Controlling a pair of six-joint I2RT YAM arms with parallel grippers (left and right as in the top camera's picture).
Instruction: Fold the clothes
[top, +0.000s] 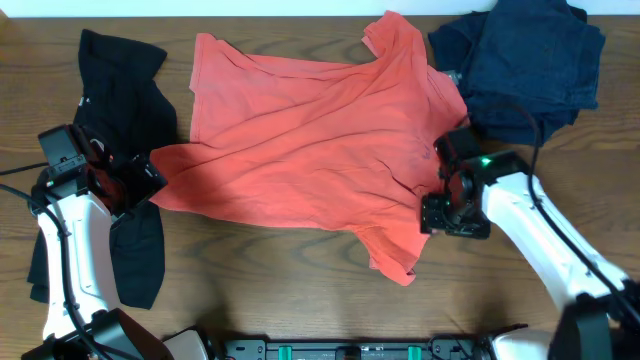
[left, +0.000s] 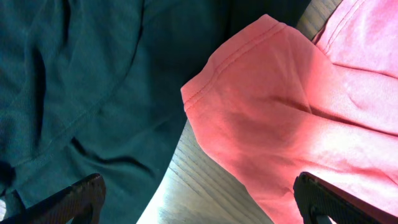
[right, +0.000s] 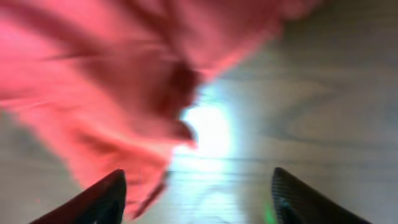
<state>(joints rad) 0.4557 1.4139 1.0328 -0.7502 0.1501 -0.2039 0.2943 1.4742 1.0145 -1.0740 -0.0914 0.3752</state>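
The coral T-shirt (top: 310, 130) lies spread but rumpled mid-desk (top: 300, 290). Both hands are released and empty, the left hand (top: 138, 180) hovering over a corner of the bottom hem and the right hand (top: 442, 213) at the shoulder on its side. For a clean fold I'd pinch coral cloth only, since the black garment (top: 120, 90) touches that corner and could get snagged, and a navy pile (top: 530, 60) crowds the far right corner.
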